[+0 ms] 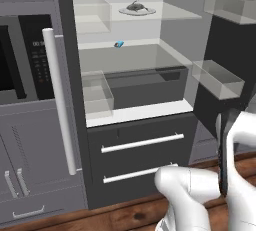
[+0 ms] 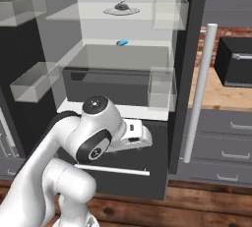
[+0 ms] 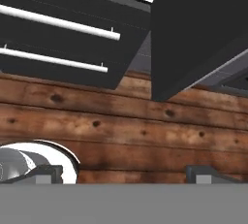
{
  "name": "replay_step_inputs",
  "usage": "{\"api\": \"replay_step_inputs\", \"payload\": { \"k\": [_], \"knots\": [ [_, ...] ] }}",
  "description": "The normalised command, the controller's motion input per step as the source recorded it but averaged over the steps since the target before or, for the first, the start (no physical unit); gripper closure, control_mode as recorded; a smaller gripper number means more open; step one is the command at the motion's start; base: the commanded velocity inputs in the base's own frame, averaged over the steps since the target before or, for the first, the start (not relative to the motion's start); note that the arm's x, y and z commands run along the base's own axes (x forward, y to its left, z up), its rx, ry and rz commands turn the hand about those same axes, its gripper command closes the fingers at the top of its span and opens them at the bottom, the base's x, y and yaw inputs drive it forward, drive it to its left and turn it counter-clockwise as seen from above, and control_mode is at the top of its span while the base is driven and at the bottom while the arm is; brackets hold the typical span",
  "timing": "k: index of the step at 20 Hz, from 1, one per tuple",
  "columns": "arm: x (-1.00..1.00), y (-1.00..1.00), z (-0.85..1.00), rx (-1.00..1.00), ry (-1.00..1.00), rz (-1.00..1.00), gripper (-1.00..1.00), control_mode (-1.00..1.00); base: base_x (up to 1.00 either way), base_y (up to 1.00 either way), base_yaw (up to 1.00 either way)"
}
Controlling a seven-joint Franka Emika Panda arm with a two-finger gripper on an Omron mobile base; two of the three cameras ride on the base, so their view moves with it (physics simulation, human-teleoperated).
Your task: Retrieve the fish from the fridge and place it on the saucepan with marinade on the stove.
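One target governs the coming move: the fish (image 1: 135, 6), a small dark grey shape lying on a round white plate (image 1: 146, 11) on the top glass shelf of the open fridge (image 1: 135, 112). My pincer (image 3: 125, 175) hangs low, pointed at the wooden floor (image 3: 126, 131) in front of the two bottom drawers (image 3: 58, 29), with its tips spread wide and nothing between them. The fish therefore lies well above and forward of my pincer, deep inside the white interior. Its long axis appears to run roughly across the shelf, side to side, though the shape is too small to confirm. In my judgement, I must raise and level the hand before any approach. A tiny blue object (image 1: 119, 44) sits on the shelf below; it is not the target.
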Motion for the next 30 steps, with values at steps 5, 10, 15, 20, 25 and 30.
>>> {"api": "replay_step_inputs", "payload": {
  "k": [5,10,15,20,25,30],
  "knots": [
    [-0.01,0.55,-0.37,0.10,-0.08,-0.11,-1.00,-1.00,0.00,0.00,0.00],
    [-0.01,0.79,-0.27,0.19,0.03,0.00,-1.00,-1.00,0.00,0.00,0.00],
    [0.11,0.87,0.01,0.22,-0.04,0.00,-1.00,-1.00,0.00,0.00,0.00],
    [0.05,0.70,0.38,-0.05,-0.05,-0.02,-1.00,-1.00,0.00,0.00,0.00],
    [0.06,0.14,0.33,-0.17,0.02,-0.02,-1.00,-1.00,0.00,0.00,0.00],
    [0.00,0.00,0.29,-0.03,0.00,-0.03,-1.00,-1.00,0.00,0.00,0.00]
  ]
}}
